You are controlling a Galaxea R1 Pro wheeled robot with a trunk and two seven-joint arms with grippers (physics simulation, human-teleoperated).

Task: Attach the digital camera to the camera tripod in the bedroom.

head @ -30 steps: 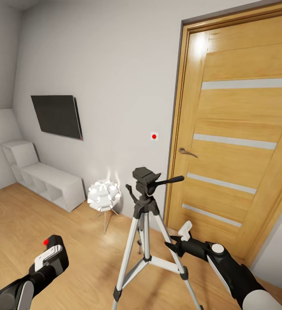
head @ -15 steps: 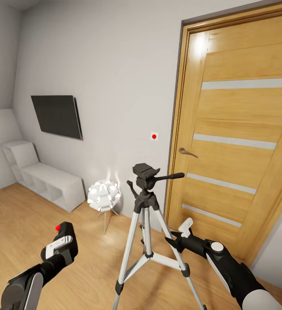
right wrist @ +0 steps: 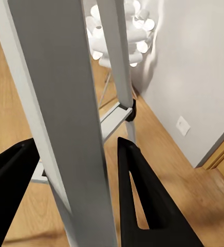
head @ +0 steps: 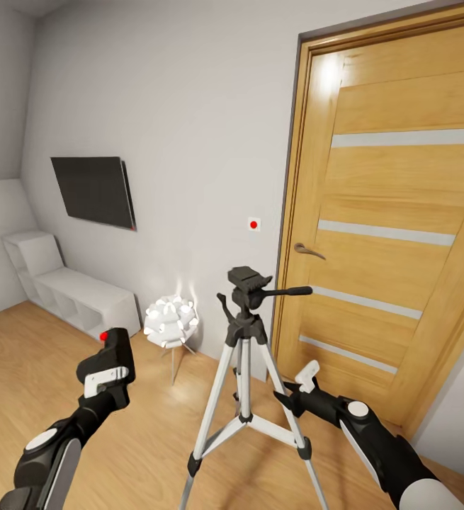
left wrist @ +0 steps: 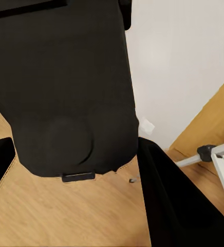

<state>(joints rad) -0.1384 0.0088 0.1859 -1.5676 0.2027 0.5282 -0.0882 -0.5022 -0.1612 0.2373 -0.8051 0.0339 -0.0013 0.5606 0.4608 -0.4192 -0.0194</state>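
Observation:
The camera tripod [head: 242,368] stands on the wood floor before the door, its black head [head: 249,281] with the pan handle pointing right. My right gripper [head: 292,388] is shut around one silver leg [right wrist: 60,118], which runs between the two black fingers [right wrist: 143,200]. The digital camera [head: 108,360], a matte-black box with a red dot on top, is held in my left gripper [head: 108,372], left of the tripod and lower than its head. In the left wrist view the camera body [left wrist: 60,77] with its round lens bump sits between the fingers [left wrist: 179,206].
A white ball-shaped floor lamp [head: 170,321] stands just behind and left of the tripod. A wooden door [head: 394,234] fills the right side. White cube shelves [head: 76,297] and a dark wall screen [head: 93,190] are on the left wall. Open wood floor lies in front.
My left arm has lifted the camera up and rightward, toward the tripod. The tripod's head has shifted slightly right and up with the right gripper on its leg.

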